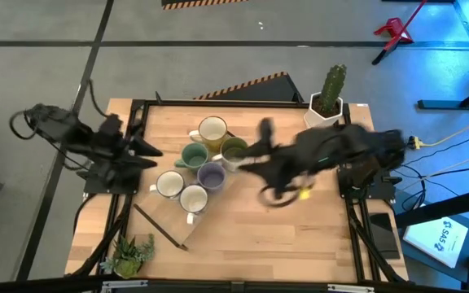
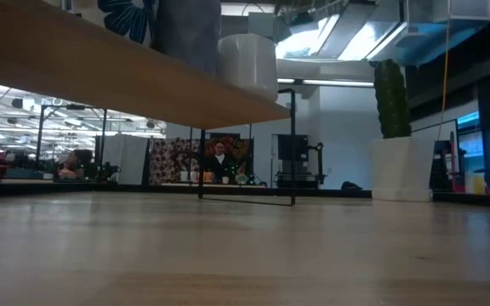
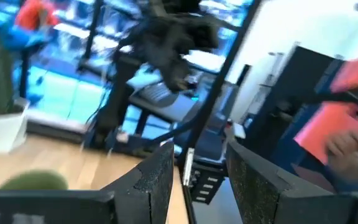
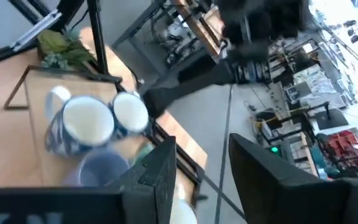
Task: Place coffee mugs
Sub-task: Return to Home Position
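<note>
Six mugs stand bunched at the table's middle in the high view: a cream mug (image 1: 212,130), a teal mug (image 1: 194,156), an olive-lined mug (image 1: 233,150), a lavender mug (image 1: 211,175) and two white mugs (image 1: 169,185) (image 1: 194,199). My left gripper (image 1: 148,155) hovers open just left of the bunch; its wrist view shows an empty gap (image 3: 197,180). My right gripper (image 1: 247,159), blurred, is at the bunch's right side by the olive-lined mug. It is open (image 4: 201,177) to the right of the white mugs (image 4: 89,121) and the lavender one (image 4: 101,168).
A cactus in a white pot (image 1: 328,102) stands at the table's far right corner. A small leafy plant (image 1: 133,254) sits at the near left corner, with a dark stick (image 1: 161,226) beside it. Something yellow (image 1: 304,193) is fixed on my right arm. A person (image 2: 219,157) shows far behind the table.
</note>
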`<state>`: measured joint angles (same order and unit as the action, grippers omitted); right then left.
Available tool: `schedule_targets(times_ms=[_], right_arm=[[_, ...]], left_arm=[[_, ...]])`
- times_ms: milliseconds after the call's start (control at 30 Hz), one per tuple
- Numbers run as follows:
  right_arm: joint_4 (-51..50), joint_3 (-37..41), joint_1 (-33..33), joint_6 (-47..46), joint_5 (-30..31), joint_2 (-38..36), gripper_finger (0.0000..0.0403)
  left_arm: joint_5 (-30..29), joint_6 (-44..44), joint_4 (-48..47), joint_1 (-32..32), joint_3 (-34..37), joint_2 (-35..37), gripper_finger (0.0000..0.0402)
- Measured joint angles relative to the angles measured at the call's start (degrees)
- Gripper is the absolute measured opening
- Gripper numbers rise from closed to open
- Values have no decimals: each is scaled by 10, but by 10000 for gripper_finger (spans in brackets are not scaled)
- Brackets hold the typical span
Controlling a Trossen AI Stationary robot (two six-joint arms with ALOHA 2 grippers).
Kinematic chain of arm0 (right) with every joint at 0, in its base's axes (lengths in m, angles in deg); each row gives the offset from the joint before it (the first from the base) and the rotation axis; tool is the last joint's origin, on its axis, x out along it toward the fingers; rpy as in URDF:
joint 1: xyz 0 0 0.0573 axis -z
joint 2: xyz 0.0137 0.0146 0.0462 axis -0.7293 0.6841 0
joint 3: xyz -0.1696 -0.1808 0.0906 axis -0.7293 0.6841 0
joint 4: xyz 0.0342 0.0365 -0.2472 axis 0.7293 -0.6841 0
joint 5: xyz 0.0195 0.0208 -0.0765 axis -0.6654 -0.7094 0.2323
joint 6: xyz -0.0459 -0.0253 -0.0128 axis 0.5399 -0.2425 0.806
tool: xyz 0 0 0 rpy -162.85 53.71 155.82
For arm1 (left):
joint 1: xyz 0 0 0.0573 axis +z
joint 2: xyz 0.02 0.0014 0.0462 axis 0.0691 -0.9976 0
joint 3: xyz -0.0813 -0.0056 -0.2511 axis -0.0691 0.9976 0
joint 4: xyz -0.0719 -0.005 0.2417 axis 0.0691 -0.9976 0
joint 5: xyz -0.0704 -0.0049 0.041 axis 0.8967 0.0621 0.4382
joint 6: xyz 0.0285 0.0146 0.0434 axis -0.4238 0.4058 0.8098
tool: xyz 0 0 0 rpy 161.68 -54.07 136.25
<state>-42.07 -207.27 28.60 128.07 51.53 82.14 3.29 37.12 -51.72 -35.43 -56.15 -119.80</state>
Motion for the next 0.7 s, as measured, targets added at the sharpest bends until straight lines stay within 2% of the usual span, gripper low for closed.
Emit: schedule_targets(times_ms=[133,233,333,500,600,700], right_arm=[[-83,1,-1,-12,1,-67,135],[-95,0,-2,-49,22,-115,135],[-108,0,-1,-37,35,-153,135],[-150,7,40,-48,10,-221,135],[-168,47,62,-70,1,-271,136],[-152,139,72,-90,3,-337,136]], left_arm=[[11,64,-4,-1,-29,6,142],[3,80,0,-1,-42,16,142],[-7,105,-8,-1,-46,28,142],[-10,58,-115,-1,-43,95,142],[-14,54,-115,0,-26,150,142],[-3,52,-118,-1,11,206,142]])
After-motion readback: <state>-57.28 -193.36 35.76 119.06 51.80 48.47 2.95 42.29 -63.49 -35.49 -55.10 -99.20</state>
